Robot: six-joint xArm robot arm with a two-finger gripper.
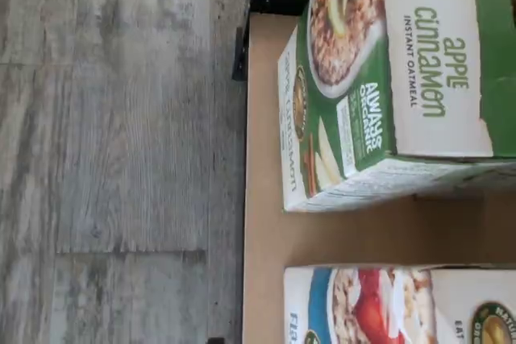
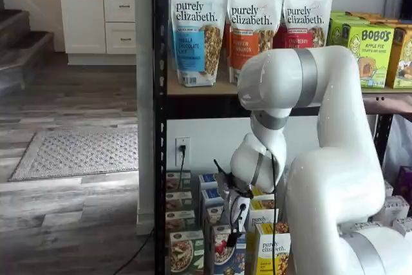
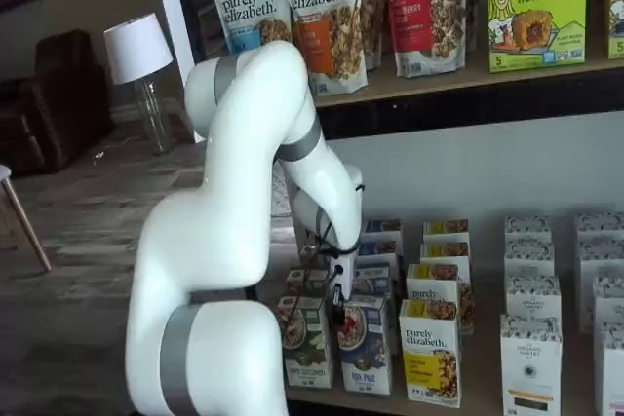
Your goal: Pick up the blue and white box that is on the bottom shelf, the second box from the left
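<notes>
The blue and white box [image 3: 366,343] stands at the front of the bottom shelf [image 3: 483,392], between a green-and-white carton [image 3: 307,343] and a yellow-and-white carton [image 3: 429,353]. It also shows in a shelf view [image 2: 228,254]. In the wrist view, part of its face [image 1: 387,304] shows with a bowl and red berries, on the tan shelf board [image 1: 266,199]. My gripper [image 3: 338,317] hangs just above and in front of the blue box's top, and it also shows in a shelf view [image 2: 233,235]. Its black fingers show no plain gap and hold nothing that I can see.
The green apple cinnamon carton [image 1: 387,78] fills much of the wrist view. Rows of more cartons stand behind the front ones [image 3: 444,241]. White cartons [image 3: 531,358] stand to the right. Granola bags [image 2: 196,30] stand on the upper tier. A black rack post [image 2: 159,120] rises at the left.
</notes>
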